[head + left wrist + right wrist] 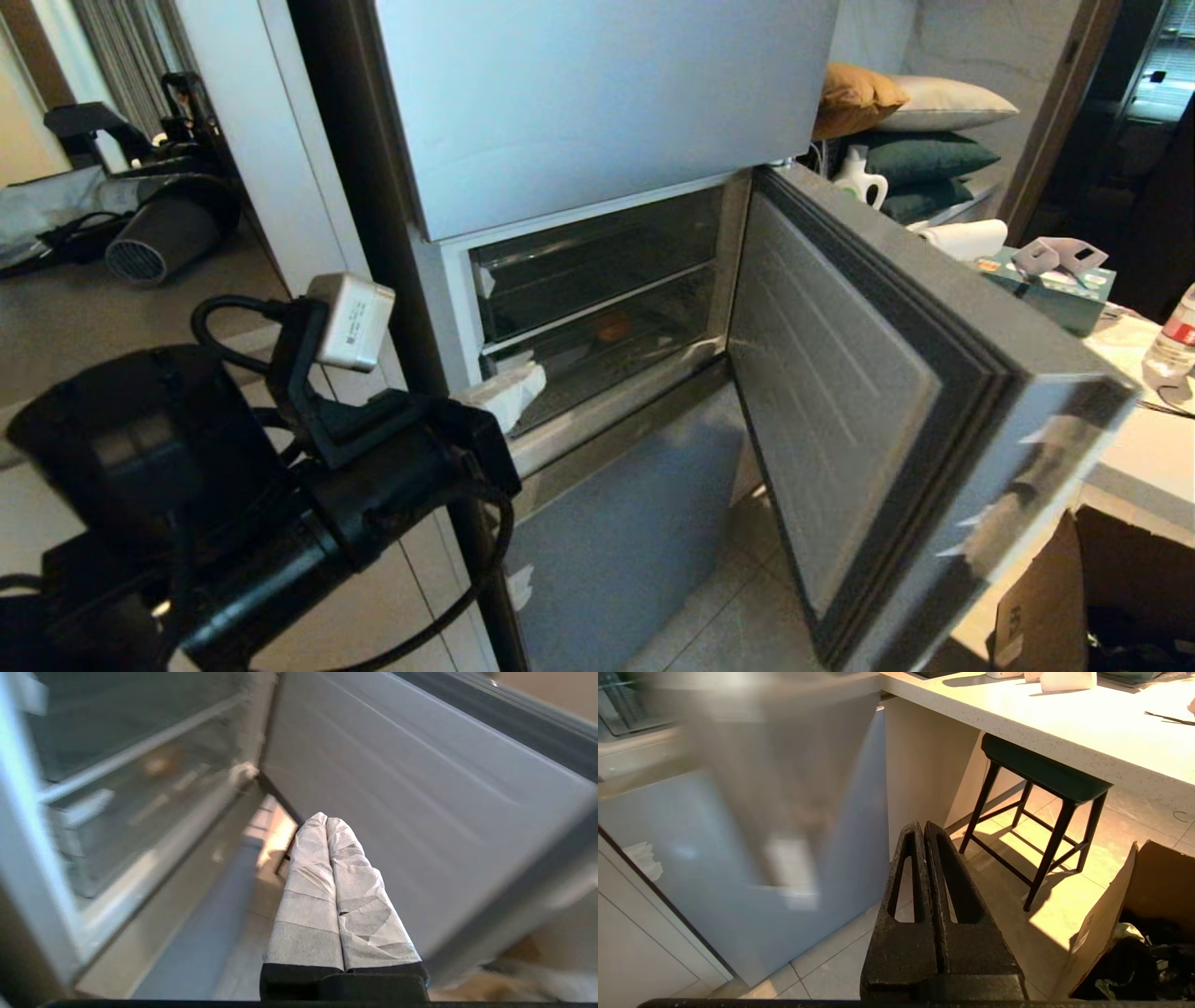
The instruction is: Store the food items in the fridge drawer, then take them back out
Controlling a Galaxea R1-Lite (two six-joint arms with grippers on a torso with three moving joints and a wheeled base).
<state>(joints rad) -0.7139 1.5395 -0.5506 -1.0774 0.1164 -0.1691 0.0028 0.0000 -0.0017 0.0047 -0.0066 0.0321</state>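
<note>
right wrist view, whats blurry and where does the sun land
Right wrist view: the fridge door is smeared with blur, while the stool and shut right gripper stay sharp; warm sunlight falls on the floor and counter. Left wrist view: the fridge interior is soft.

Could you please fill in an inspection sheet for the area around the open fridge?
Surface: pale tiled floor; light countertop on the right.
Job's things: transparent plastic fridge drawer pushed in, an orange-brown item faintly visible inside; pepper not seen.
Clutter: clear water bottle, green tissue box, cardboard box.
Grippers: left gripper, white-wrapped, shut and empty before the grey fridge door; right gripper shut, low over the floor.
Cables: black cable on the left arm.
Surroundings: stacked cushions, black stool.
</note>
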